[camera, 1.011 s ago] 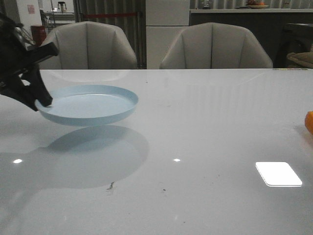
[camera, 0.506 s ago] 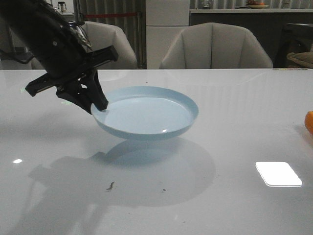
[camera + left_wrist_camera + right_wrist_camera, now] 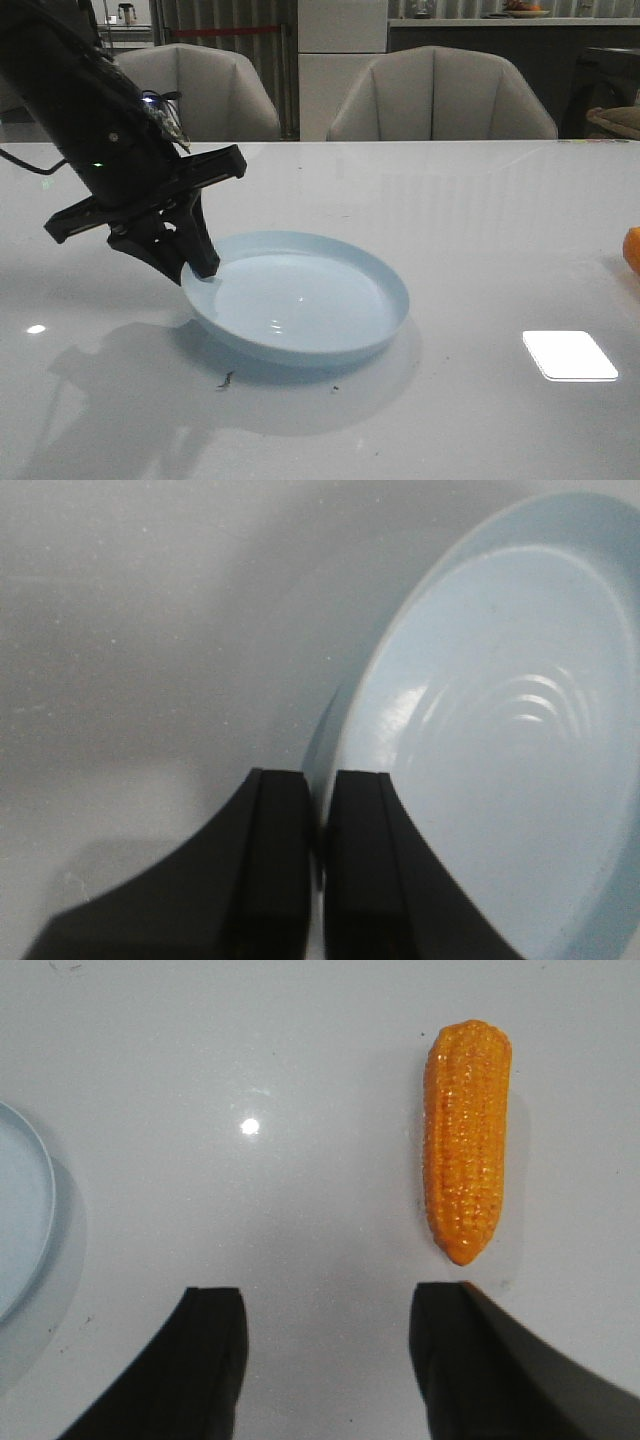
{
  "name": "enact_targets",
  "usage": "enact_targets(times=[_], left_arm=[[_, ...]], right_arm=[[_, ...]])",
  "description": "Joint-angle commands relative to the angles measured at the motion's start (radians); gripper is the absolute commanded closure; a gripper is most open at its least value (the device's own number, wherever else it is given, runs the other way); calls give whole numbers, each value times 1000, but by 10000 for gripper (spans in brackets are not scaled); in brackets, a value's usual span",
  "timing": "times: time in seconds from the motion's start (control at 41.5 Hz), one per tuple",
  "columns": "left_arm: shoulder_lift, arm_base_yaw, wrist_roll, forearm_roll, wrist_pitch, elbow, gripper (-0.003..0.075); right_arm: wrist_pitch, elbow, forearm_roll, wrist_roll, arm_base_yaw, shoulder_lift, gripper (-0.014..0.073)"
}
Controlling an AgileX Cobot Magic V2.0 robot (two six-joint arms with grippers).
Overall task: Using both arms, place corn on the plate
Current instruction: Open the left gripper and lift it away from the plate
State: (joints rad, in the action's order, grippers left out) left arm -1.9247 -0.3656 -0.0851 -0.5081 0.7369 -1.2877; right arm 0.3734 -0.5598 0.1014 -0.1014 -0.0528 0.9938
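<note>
Left gripper (image 3: 203, 270) is pinched on the rim of the plate (image 3: 330, 345); in the left wrist view the two black fingers (image 3: 277, 860) sit close together with the thin blue edge clamped between them. The grip is at about 9 o'clock on the plate as the front view shows it. The plate is near the table (image 3: 480, 230), tilted a little, gripped side higher; whether the far side touches the surface cannot be told. It is empty.

Right gripper (image 3: 325, 1360) is spread wide, holding nothing, hanging over bare table. The corn (image 3: 466, 1140) lies flat on the table just beyond the right-hand finger as that view shows it, off the line between the fingers, long axis running away from the gripper. In the front view only an orange sliver (image 3: 632, 250) shows at the 3 o'clock edge, well apart from the plate.

Handling, as a judgement: the plate looks like light, stiff plastic, so an edge pinch carries it, but a smooth rim could pivot in the fingers. The corn looks glossy, hard and light; it is round and tapered, so it may roll or squirt out. Best hold is likely across the thick middle, fingers square to the long axis, bumpy kernels giving some bite. The jaws look wide enough for that.
</note>
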Motion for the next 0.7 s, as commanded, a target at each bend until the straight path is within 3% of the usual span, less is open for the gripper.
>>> enact_targets(times=[0.0,0.096,0.144,0.409,0.674], left_arm=[[52,-8,4,3,-27,-20,459],[52,-8,4,18,-34,-20,340],[52,-8,4,18,-51,-20,326],[63,7,4,67,1,-139,381],[168,35,4,395,-47,-249,409]], right_arm=[[-58,-34,2,6,4,-7,116],[-58,-34,2,6,4,-7,116],[-58,-34,2,6,4,-7,116],[-58,-34,2,6,4,-7,116],[-58,-34,2,6,4,-7,116]])
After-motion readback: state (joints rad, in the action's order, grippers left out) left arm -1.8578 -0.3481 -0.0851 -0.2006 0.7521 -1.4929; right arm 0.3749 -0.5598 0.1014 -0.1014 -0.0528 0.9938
